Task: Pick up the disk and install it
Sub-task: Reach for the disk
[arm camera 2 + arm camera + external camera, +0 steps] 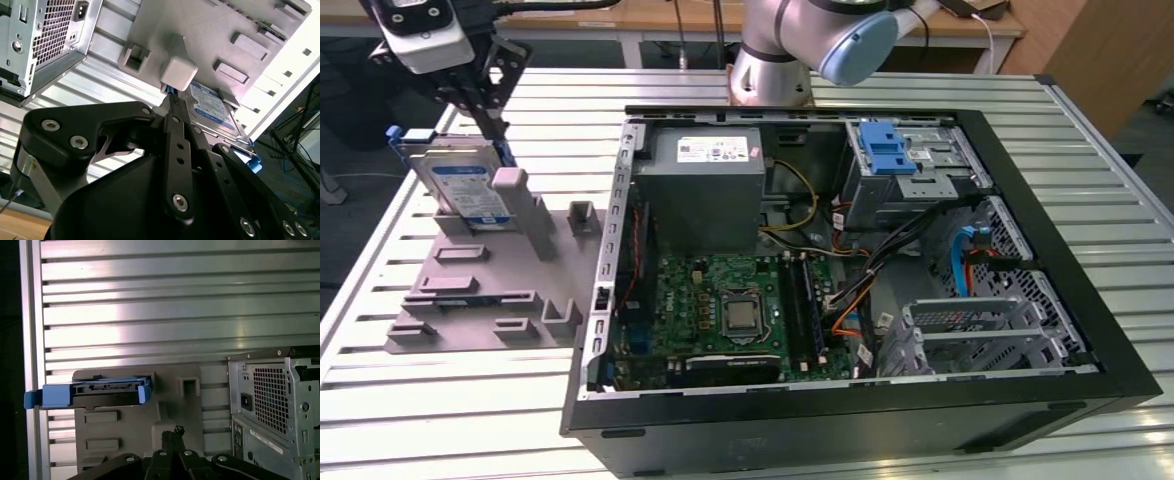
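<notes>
Installation not begun: the disk [458, 185] stands in the grey holder [480, 300] at the case's [854, 425] ten o'clock, with the pincer [490, 128] together, empty, close above.

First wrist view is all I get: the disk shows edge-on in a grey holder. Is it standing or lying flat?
Observer: Standing. In the exterior view the disk leans upright in the holder, label face showing.
Operator: Where is the gripper relative to it?
Observer: The gripper hangs at the disk's top edge. I cannot tell whether it touches.
Operator: I see the case from outside. Is it open?
Observer: Yes, the case lies open side up, on the exterior view's right of the holder, with the motherboard showing.
</notes>
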Controlling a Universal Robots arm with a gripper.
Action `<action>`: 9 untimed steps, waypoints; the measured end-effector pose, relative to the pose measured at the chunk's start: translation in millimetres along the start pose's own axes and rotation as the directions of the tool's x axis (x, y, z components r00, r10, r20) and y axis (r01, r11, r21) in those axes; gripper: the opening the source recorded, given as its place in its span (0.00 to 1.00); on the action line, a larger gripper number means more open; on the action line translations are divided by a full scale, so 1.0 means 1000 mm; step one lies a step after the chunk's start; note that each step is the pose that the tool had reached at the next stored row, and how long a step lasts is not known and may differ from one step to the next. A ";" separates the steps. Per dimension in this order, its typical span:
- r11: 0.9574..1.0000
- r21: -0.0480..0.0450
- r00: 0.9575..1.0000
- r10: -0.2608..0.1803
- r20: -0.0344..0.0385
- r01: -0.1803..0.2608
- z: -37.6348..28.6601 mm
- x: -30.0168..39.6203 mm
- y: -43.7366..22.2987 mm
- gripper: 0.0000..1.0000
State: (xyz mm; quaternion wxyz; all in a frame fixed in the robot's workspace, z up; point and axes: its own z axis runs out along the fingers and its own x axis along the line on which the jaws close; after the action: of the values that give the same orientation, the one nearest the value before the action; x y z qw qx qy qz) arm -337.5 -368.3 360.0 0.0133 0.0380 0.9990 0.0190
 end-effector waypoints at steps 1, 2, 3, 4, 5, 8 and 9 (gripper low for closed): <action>1.000 0.000 1.000 0.000 -0.001 0.000 0.0000 0.0003 0.0002 0.11; 1.000 0.000 1.000 0.000 -0.004 0.000 0.0000 0.0004 0.0004 0.11; 1.000 0.001 1.000 0.000 -0.012 0.000 0.0000 0.0004 0.0006 0.11; 1.000 0.002 1.000 0.001 -0.021 -0.001 0.0000 0.0005 0.0009 0.11; 1.000 0.002 1.000 0.001 -0.028 -0.001 0.0000 0.0005 0.0010 0.11; 1.000 0.003 0.999 0.002 -0.037 -0.001 0.0001 0.0006 0.0012 0.11; 1.000 0.003 0.999 0.001 -0.037 -0.001 0.0002 0.0007 0.0013 0.11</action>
State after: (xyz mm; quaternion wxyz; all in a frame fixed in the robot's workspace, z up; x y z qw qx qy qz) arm -338.1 -366.9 359.9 -0.0052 0.0384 0.9991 0.0184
